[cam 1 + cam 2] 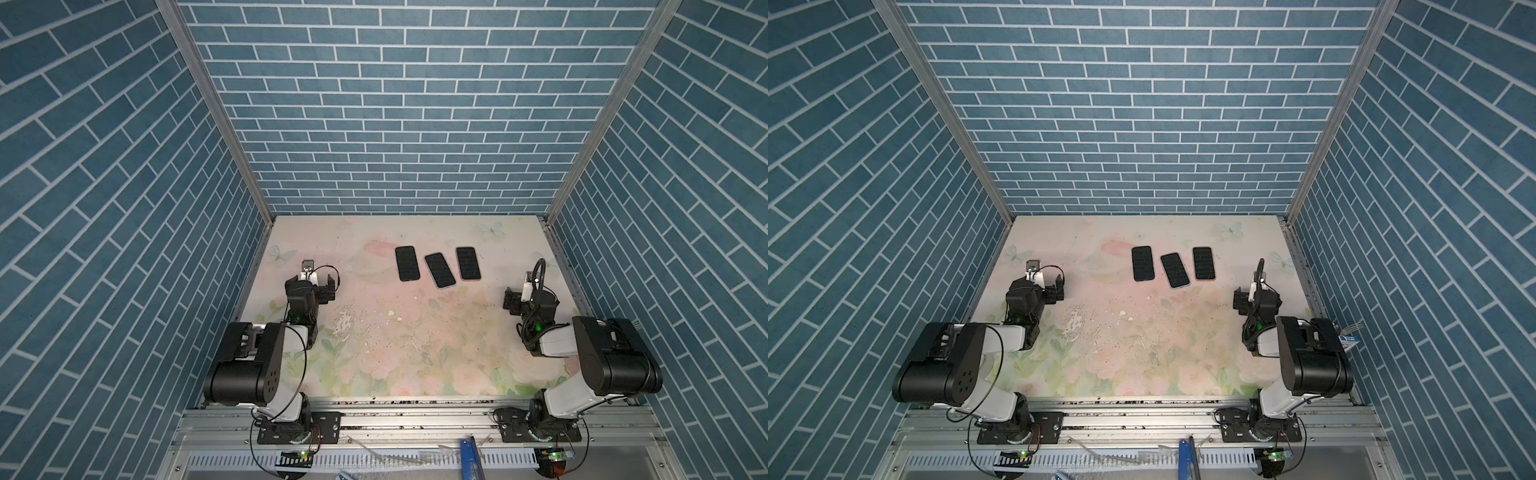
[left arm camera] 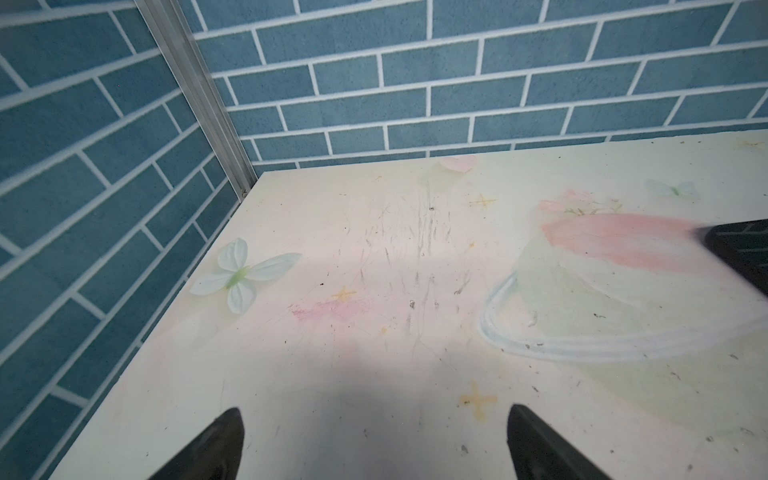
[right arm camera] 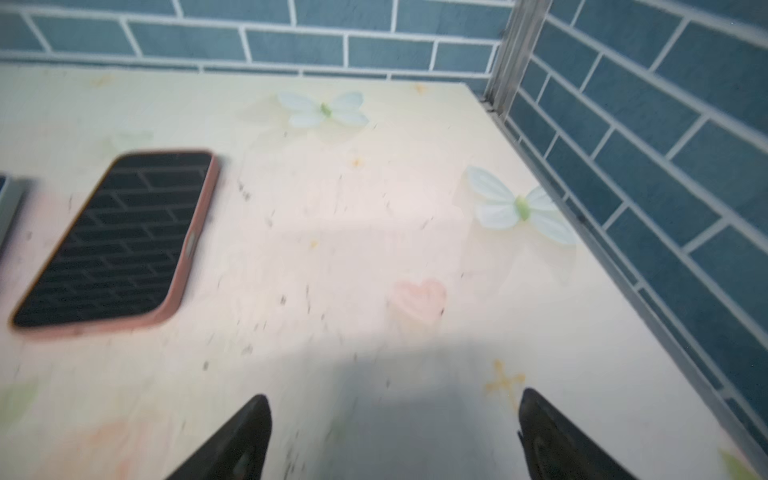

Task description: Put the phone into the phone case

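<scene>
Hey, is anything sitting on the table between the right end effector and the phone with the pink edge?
Nothing visible. The right wrist view shows only bare, speckled table between the open right end effector and the pink-edged phone. The blue-edged phone lies beyond it, out of the path.

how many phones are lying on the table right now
3, in a row on the floral tabletop: black-rimmed phone leftmost, tilted pale-blue-rimmed phone in the middle, pink-rimmed phone rightmost. None looks hidden.
</scene>
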`<control>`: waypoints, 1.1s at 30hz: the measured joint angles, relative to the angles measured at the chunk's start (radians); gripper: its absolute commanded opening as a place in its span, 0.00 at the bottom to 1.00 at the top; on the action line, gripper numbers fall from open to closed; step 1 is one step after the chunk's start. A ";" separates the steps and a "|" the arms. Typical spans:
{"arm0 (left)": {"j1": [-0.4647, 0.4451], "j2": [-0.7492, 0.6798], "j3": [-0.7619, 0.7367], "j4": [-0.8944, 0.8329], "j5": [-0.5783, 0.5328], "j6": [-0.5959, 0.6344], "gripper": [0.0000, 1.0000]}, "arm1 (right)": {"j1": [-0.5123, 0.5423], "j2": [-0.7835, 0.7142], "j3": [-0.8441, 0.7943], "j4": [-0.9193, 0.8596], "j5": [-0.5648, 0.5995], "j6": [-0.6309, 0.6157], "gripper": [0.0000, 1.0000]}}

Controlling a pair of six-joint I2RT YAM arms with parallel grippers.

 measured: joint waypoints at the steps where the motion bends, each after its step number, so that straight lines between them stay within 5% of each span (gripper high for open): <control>1: 0.000 0.000 0.000 -0.009 0.002 0.000 1.00 | -0.008 -0.004 0.021 -0.002 -0.001 0.008 0.91; 2: 0.000 0.000 0.000 -0.015 0.006 -0.001 0.99 | -0.016 -0.007 0.031 -0.003 -0.002 0.021 0.99; 19: -0.016 0.000 -0.029 0.000 0.053 0.033 1.00 | 0.003 -0.011 -0.045 0.018 -0.095 0.016 0.99; 26: -0.002 0.000 -0.016 -0.023 0.047 0.019 1.00 | -0.056 -0.010 0.042 -0.050 -0.141 0.029 0.99; 33: -0.002 0.000 -0.016 -0.027 0.045 0.016 1.00 | 0.021 -0.013 -0.085 0.071 -0.092 0.014 0.99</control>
